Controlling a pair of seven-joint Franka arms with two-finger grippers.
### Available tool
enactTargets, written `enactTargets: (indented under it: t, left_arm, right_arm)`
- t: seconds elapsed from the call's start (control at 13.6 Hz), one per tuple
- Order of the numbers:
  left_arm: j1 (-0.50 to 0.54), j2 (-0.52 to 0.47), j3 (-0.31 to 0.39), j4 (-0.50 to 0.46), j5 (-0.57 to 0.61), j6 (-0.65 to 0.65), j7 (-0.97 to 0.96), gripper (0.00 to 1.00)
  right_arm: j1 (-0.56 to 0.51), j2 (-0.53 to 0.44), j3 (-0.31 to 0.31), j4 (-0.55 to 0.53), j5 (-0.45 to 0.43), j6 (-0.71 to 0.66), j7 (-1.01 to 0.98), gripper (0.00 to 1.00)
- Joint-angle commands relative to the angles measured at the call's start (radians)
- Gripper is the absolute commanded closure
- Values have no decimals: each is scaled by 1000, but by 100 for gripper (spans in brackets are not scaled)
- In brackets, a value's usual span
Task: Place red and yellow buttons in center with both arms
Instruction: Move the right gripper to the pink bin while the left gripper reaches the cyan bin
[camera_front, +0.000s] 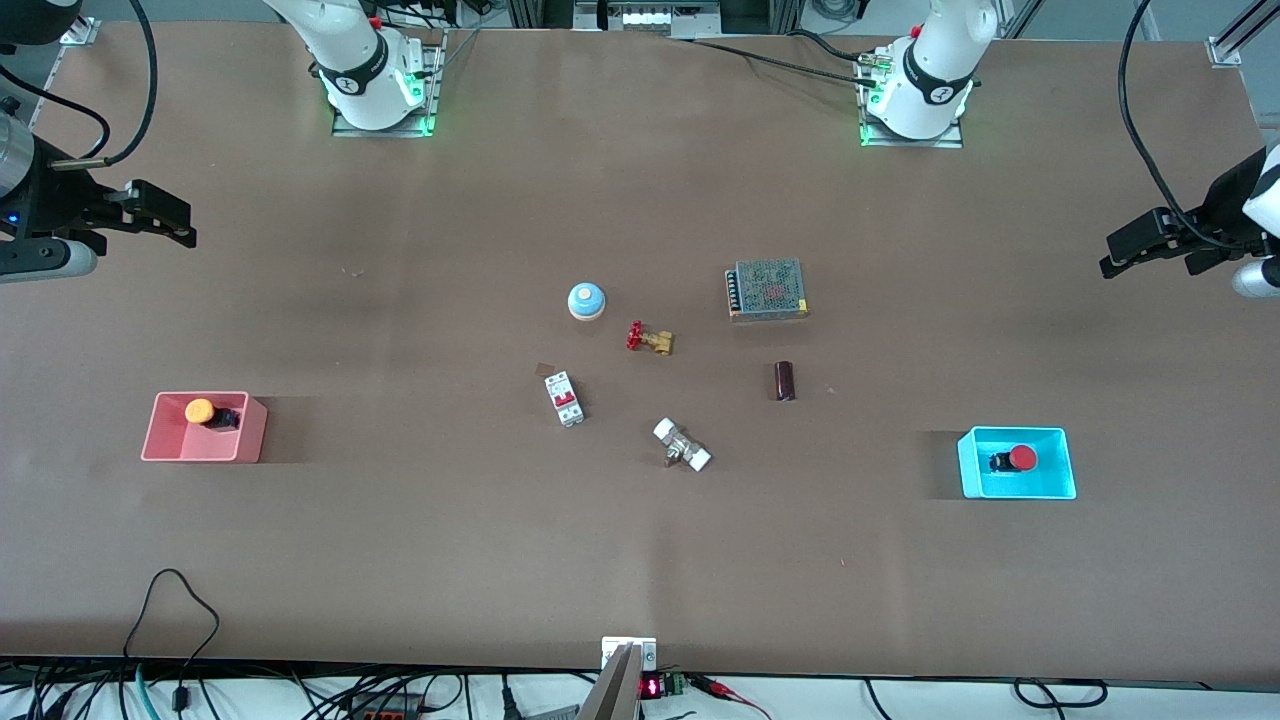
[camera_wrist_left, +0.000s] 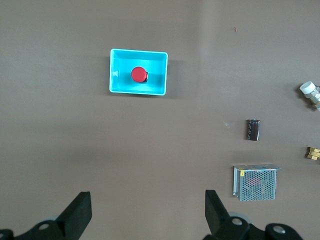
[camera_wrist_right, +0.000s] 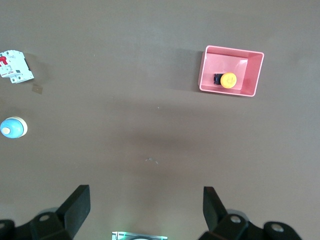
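The red button (camera_front: 1020, 458) lies in the cyan bin (camera_front: 1066, 463) toward the left arm's end of the table; it also shows in the left wrist view (camera_wrist_left: 138, 74). The yellow button (camera_front: 201, 411) lies in the pink bin (camera_front: 165, 440) toward the right arm's end; it also shows in the right wrist view (camera_wrist_right: 228, 80). My left gripper (camera_front: 1125, 253) is open and empty, high over the table's end, apart from the cyan bin (camera_wrist_left: 114, 75). My right gripper (camera_front: 175, 222) is open and empty, high over the other end, apart from the pink bin (camera_wrist_right: 252, 75).
Around the table's middle lie a blue-domed bell (camera_front: 587, 300), a brass valve with a red handwheel (camera_front: 649, 338), a white circuit breaker (camera_front: 564, 398), a white fitting (camera_front: 682, 445), a dark capacitor (camera_front: 785, 380) and a mesh power supply (camera_front: 767, 289).
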Motion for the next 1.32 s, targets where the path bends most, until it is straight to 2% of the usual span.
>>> enactTargets:
  t: [0.0,0.22,0.44,0.66,0.81,1.03,1.25]
  left_arm:
    - [13,-32,-2,-40,17,20,24,0]
    - [13,-17,-2,-29,13,25,24,0]
    - [12,42,-2,-15,13,28,23,0]
    - [11,220,1,112,14,26,23,0]
    - [1,273,0,103,22,136,17,0]
    - [5,344,-2,92,20,184,21,0]
    - [13,413,-2,37,22,368,21,0]
  right_arm:
    - [0,-13,-2,-10,-6,-3,-11,0]
    - [0,-13,-2,-10,-6,-1,-11,0]
    - [0,4,0,-9,-10,0,-14,0]
    - [-2,27,0,-7,-19,21,-31,0]
    - [-5,58,-2,-7,-10,37,-31,0]
    - [-21,104,-2,-9,-32,57,-31,0]
    - [-46,157,-2,-9,-106,133,-32,0]
